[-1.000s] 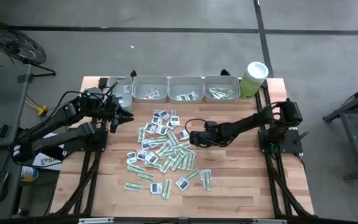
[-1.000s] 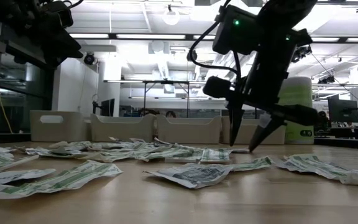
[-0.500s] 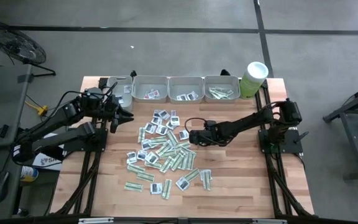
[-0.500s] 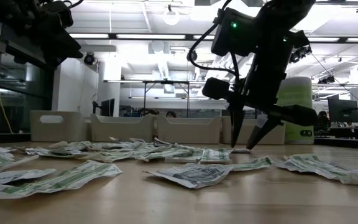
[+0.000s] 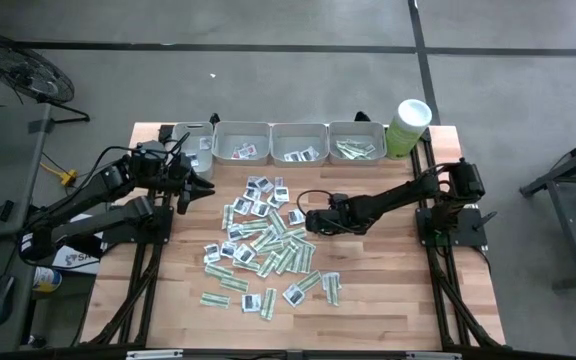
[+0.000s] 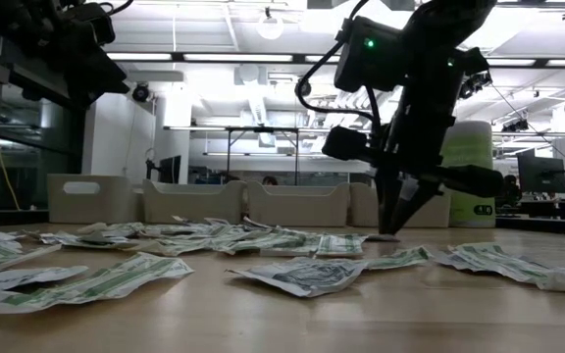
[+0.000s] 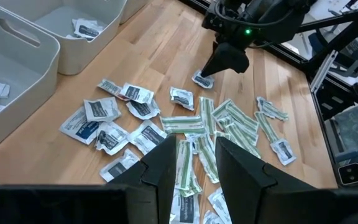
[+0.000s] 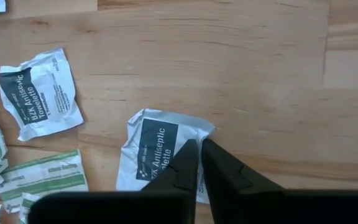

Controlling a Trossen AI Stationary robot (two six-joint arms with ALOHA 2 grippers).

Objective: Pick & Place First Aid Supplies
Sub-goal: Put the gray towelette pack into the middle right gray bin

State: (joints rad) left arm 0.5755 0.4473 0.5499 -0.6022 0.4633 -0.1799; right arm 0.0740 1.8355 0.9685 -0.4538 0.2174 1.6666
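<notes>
Many first aid supplies [image 5: 263, 240] lie flat and scattered on the wooden table: narrow green-white strips and squarish white sachets with dark labels. My right gripper [image 5: 306, 222] is down at the table at the pile's right edge, shut on one white antiseptic towelette sachet [image 8: 157, 149]. The low view shows its fingertips [image 6: 392, 230] together just above the wood. My left gripper [image 7: 194, 155] hovers open and empty above the table's far left [image 5: 200, 187]. My right gripper pinches the towelette sachet at its white edge beside the dark label [image 8: 199, 134], between its two fingers. The fingers come from above, pointing steeply down. The sachet still lies flat on the table; the fingers hide the pinched spot itself.
Several grey trays [image 5: 299, 143] stand in a row along the far edge, with a few sachets in them. A tall pale green tub [image 5: 408, 125] stands at the far right. Bare wood lies right of the pile [image 5: 388, 260] and along the near edge.
My right gripper has stayed in place at the table and shut: its fingertips stood apart either side of the sachet a second ago and now meet on it. The sachet has not left the table.
</notes>
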